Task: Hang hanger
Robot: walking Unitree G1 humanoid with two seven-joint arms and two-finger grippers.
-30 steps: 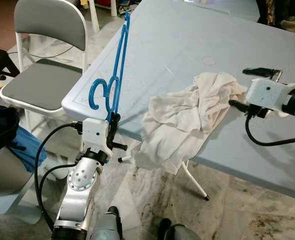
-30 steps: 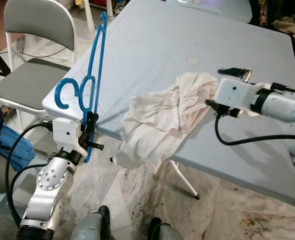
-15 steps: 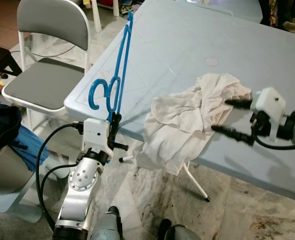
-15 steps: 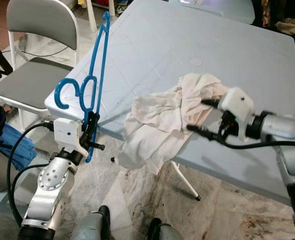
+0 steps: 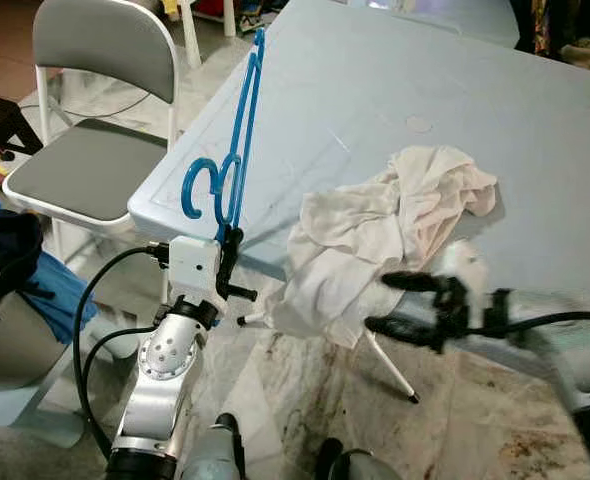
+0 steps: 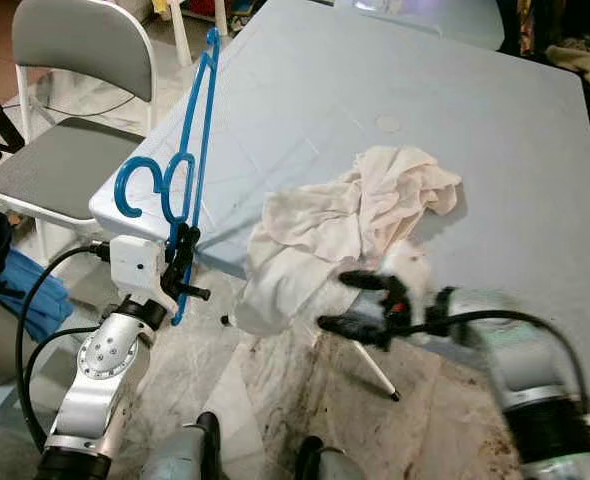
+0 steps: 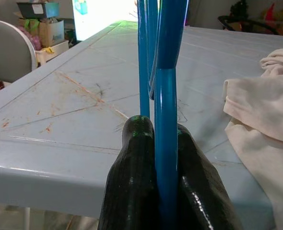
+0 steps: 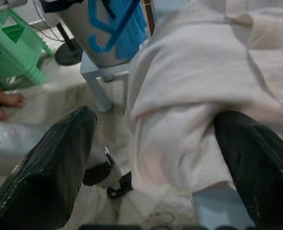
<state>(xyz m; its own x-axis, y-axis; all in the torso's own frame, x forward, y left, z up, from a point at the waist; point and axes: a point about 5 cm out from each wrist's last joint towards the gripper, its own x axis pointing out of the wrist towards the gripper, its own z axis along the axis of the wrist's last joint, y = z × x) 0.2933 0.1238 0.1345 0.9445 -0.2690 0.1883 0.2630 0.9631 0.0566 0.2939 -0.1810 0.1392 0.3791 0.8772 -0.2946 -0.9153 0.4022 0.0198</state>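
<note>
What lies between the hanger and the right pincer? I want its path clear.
In the eye views, the cloth draped over the table edge lies between the hanger and right pincer.

On your table (image 5: 535, 130) lay the cloth (image 5: 375, 240), draped over its near edge; left of the table stood a chair (image 5: 90, 165).

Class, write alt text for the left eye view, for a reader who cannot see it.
The left gripper holds a blue hanger upright beside the corner of a pale blue table. The right gripper, open and blurred, points at a crumpled white cloth draped over the table's near edge. A grey folding chair stands to the left.
</note>
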